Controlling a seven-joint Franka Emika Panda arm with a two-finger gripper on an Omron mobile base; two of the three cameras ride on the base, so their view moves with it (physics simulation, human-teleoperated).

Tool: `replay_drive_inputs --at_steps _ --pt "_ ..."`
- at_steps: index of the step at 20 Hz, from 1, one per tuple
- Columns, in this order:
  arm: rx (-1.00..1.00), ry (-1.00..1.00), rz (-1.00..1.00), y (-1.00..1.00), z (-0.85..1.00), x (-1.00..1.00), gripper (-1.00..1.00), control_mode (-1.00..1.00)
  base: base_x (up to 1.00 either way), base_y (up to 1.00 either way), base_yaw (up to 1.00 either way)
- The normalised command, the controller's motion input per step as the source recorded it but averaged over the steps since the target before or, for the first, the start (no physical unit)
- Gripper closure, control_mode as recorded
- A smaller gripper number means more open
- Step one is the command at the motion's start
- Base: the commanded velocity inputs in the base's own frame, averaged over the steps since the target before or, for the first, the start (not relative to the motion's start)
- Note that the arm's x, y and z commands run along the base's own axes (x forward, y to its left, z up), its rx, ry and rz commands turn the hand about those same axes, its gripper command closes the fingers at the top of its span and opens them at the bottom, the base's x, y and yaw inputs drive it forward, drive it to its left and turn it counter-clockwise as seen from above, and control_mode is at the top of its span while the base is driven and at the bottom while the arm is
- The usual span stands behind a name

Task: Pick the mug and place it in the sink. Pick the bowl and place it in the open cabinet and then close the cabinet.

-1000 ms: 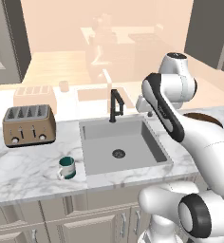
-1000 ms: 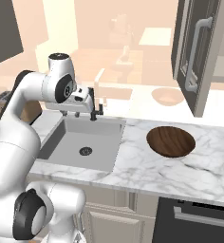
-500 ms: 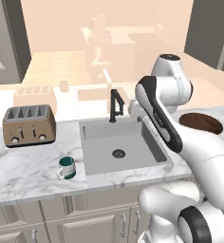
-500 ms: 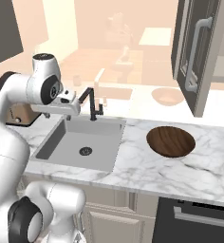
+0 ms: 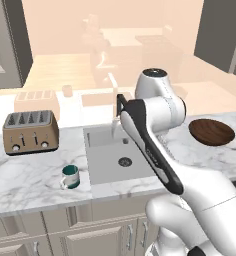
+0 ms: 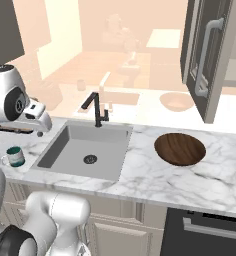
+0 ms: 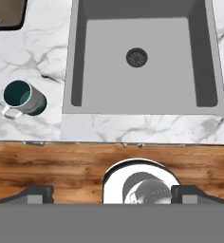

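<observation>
Here we find the mug (image 5: 70, 176) standing upright on the marble table (image 5: 25, 175), just left of the sink (image 5: 115, 155) and in front of the toaster (image 5: 31, 131). From the right base view the mug (image 6: 15, 156) sits near the table's front edge, touching nothing else, its white handle turned toward the left. Looking down through the hand view, we see the mug (image 7: 23, 98) to the left of the sink (image 7: 142, 61), teal inside and white and teal outside, with the round dark drain in the basin's middle.

Our claw (image 7: 111, 193) stands wide open and holds nothing; its two dark fingertips (image 7: 35, 193) sit far apart at the bottom of the hand view, high above the table's front edge. In the right base view the claw (image 6: 39, 120) hangs over the left rim of the sink (image 6: 85, 150), above and to the right of the mug.

The bowl (image 6: 180, 149) rests on the table to the right of the sink, well apart from the mug. Above it the cabinet (image 6: 210, 55) hangs with its door swung open. The black faucet (image 6: 96, 109) rises behind the basin.
</observation>
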Motion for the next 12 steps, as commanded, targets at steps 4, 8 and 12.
replay_drive_inputs --at_steps 4,8,12 --pt "0.0 0.0 -0.06 0.51 -0.35 -0.38 -1.0 -1.0 0.0 0.0 0.0" --pt "0.0 0.0 -0.14 0.69 -0.21 -0.21 -1.0 -1.0 0.0 0.0 0.0" --pt "0.0 0.0 -0.18 0.44 -0.04 -0.37 -1.0 -1.0 0.0 0.0 0.0"
